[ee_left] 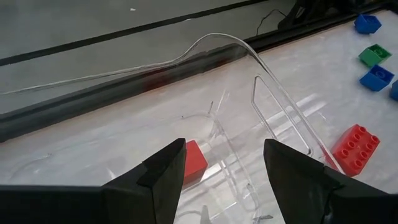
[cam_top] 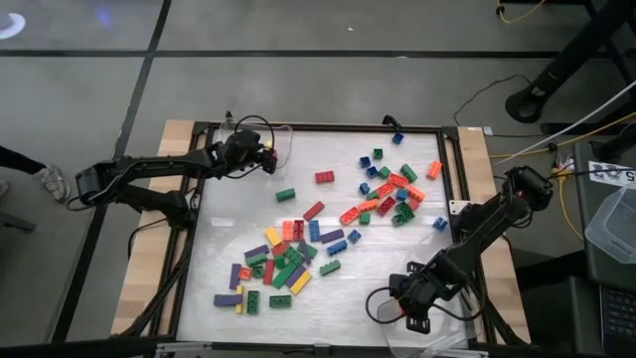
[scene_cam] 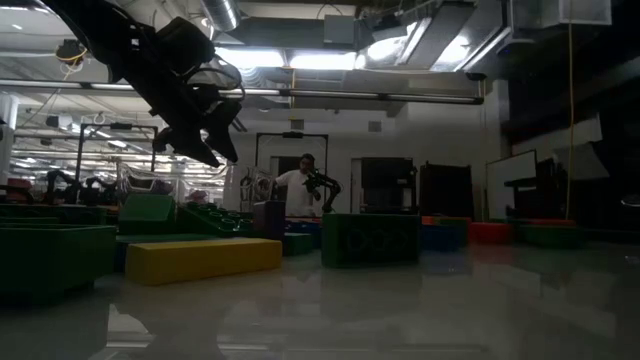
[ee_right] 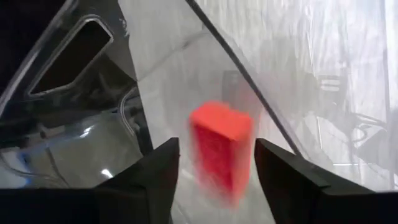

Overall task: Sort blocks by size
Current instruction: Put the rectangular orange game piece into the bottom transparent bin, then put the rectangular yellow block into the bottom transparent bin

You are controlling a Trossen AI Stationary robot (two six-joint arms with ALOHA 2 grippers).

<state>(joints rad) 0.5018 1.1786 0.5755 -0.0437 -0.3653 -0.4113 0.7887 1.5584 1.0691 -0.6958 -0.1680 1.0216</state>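
Between our left gripper's (ee_left: pixel 221 163) parted fingers we see a clear tray (ee_left: pixel 249 74) at the table's far left corner with one small red block (ee_left: pixel 194 160) inside it, and our right gripper (ee_right: pixel 214 163), fingers also apart and clamped on nothing, hangs over a second clear tray (ee_right: pixel 155 56) at the near right corner, where a blurred red block (ee_right: pixel 221 146) shows between the fingertips. We can read no writing on the trays or on the blocks (cam_top: pixel 298 261), which lie scattered in two loose clusters across the white table (cam_top: pixel 229 229) between the arms. Bare white surface lies around both trays, inside the black frame (cam_top: pixel 457 179) edging the table.
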